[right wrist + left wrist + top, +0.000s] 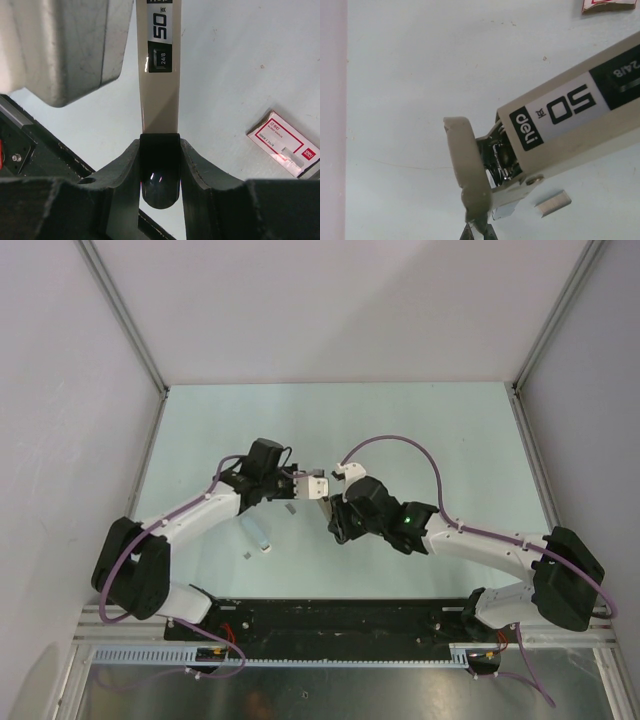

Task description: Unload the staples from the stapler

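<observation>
Both claws are on the stapler, which is held up off the desk about mid-desk, right between the two arms.

It's a chunky off-white plastic one. Along the long flat face runs a black-and-grey label: white "deli" lettering, a big "50", and a small "24/8" box further down. The left wrist view shows the back end, where a rounded cream cap sits. Behind that cap the body gapes, so you can see dark metal and something shiny inside.

The left claw is pinched nearly shut, right at the lower tip of that rounded cap. Only the very ends of its fingers show at the bottom edge of the picture.

The right claw is clamped on the other end. Its two dark fingers squeeze the stapler's black end from both sides, and the narrow cream bar runs straight away from the camera.

A short silver-grey strip of staples lies flat on the desk, just below the stapler's open end in the left wrist view. It isn't touching the stapler.

A flat pink-and-white box also lies on the desk, off to the right in the right wrist view. A pale blue see-through piece sits near the left arm.
</observation>
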### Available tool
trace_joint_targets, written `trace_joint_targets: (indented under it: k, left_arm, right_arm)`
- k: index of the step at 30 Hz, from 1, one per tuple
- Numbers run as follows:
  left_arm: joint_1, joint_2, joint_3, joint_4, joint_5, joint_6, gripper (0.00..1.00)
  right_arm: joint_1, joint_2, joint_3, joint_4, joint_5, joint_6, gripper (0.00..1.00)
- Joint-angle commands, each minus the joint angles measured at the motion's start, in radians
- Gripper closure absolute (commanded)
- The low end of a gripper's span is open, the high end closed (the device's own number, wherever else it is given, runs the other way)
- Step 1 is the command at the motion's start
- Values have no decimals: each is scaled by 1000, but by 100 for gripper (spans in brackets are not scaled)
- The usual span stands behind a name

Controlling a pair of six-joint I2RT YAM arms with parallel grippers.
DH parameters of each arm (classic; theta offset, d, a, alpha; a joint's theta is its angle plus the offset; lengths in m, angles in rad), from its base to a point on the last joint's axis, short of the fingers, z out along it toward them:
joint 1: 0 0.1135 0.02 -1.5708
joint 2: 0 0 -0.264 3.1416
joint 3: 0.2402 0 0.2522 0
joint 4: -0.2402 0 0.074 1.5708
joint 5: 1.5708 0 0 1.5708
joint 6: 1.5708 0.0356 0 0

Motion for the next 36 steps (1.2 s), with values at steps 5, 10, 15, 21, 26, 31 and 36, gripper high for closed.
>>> trace_joint_targets:
  k: [5,10,15,21,26,31,36]
  left_arm:
    - [-18,11,-114,304,-2,-77,100]
    - [-19,28,-111,389,15,-147,100]
    - [-66,145,-146,338,-55,-74,100]
    - [-67,94,-110,337,-79,-88,100]
    - [-58,-15,21,334,-52,-167,100]
    - [-70,-9,2,298,-31,-193,100]
    - [-102,84,-130,295,-83,-105,100]
  right_arm:
    - [-3,-21,11,89,8,11,100]
    - [-7,-19,11,96,6,9,100]
    - [-11,-8,11,104,-4,7,100]
    - [-17,-14,11,100,-5,9,100]
    - [-18,-20,11,109,-4,14,100]
    - [-14,-17,11,105,4,17,100]
    - [-13,-12,11,101,4,14,100]
